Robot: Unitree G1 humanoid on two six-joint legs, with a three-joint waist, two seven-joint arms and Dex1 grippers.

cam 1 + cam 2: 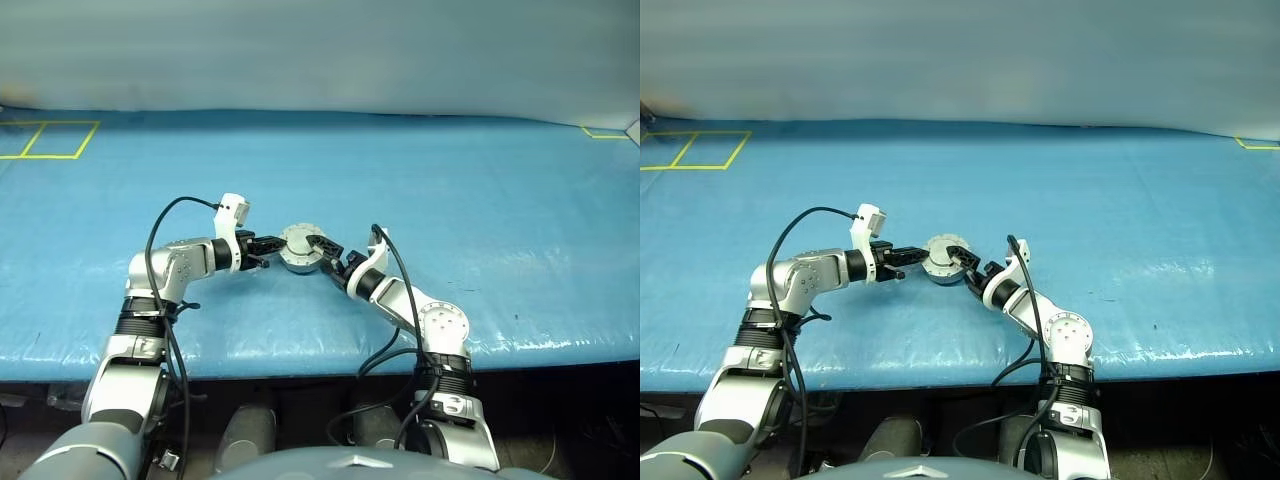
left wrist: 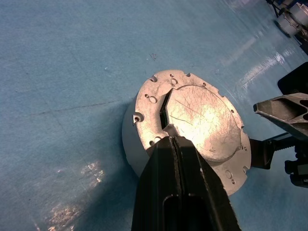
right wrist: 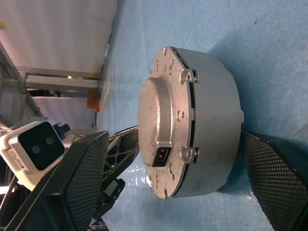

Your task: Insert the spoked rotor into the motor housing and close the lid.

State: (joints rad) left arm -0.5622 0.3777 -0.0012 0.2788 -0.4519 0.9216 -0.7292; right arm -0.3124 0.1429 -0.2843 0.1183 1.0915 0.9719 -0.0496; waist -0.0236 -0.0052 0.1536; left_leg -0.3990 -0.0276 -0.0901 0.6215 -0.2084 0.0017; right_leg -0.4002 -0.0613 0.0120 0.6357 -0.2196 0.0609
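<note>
The grey motor housing point(image 3: 214, 120) stands on the blue table point(image 1: 450, 200) with the silvery lid point(image 2: 199, 120) lying on top of it. The spoked rotor is hidden. My left gripper point(image 2: 172, 140) is shut, and its tip rests on the lid's near rim beside the raised centre. My right gripper point(image 1: 326, 254) is open and comes in from the other side. Its two meshed fingers point(image 3: 89, 183) straddle the housing, one on the lid side and one at the base, with a gap showing on the lid side.
Yellow tape squares point(image 1: 50, 140) mark the table's far left, and a yellow corner point(image 1: 600, 132) marks the far right. The table's front edge point(image 1: 300, 365) runs just below both arms. Black cables point(image 1: 160, 230) loop off the wrists.
</note>
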